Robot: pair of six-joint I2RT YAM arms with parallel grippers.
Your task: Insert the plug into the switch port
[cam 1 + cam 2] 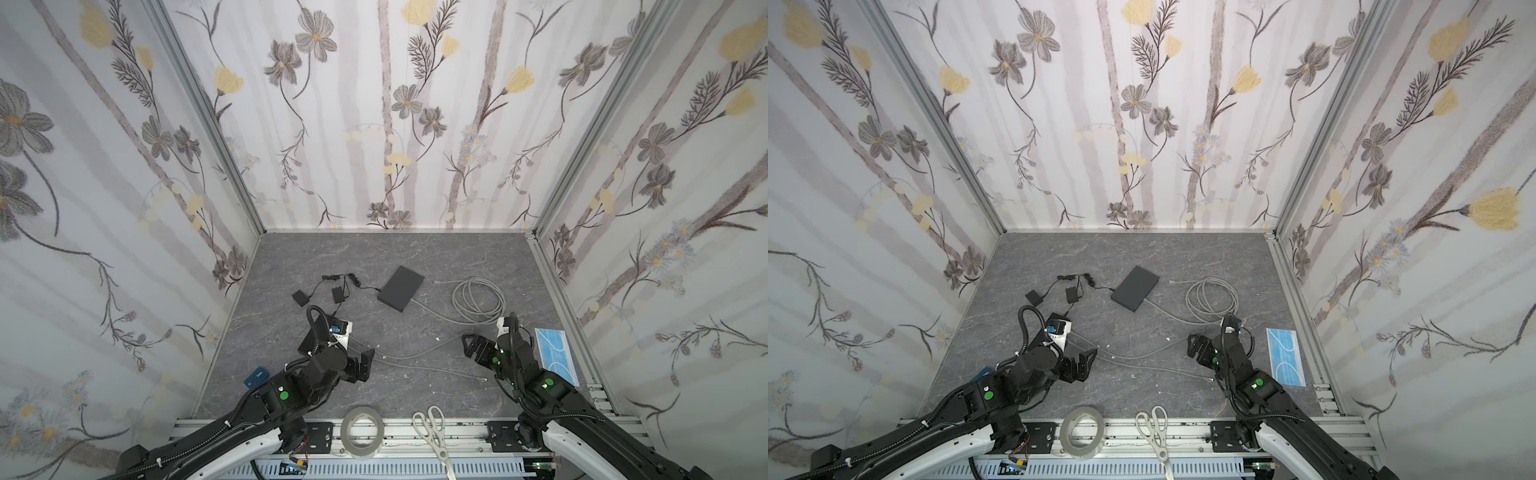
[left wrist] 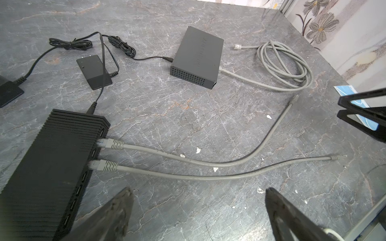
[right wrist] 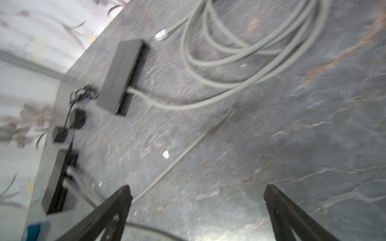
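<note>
While hovering, left gripper point(image 2: 198, 191): jaws wide apart, empty
right gripper point(image 3: 197, 187): jaws wide apart, empty
plug point(image 2: 335, 157): lies flat between the grippers, nearer the right one; long axis follows its cable point(image 2: 208, 176), tip points away from ribbed switch point(image 2: 52, 162)
loose plugs: three
switches: two, small switch point(image 2: 198, 56) beyond
grey cables: three

Near edge, on the aluminium rail point(image 1: 399, 428): roll of tape point(image 1: 345, 432) point(image 1: 1064, 432) lying flat, white-handled scissors point(image 1: 434, 438) point(image 1: 1156, 436) just beside it, blades toward the viewer. Blue face mask point(image 1: 555, 353) point(image 1: 1285, 357) flat on the bench point(image 1: 415, 257) along the right wall. Small blue box point(image 1: 254, 376) at the left edge. Two black power adapters point(image 1: 301, 298) point(image 1: 338, 295) mid-left, cords tangled. White scraps point(image 2: 198, 150) scattered on the grey marbled surface. Floral wallpaper point(image 1: 374, 124) on three sides.
</note>
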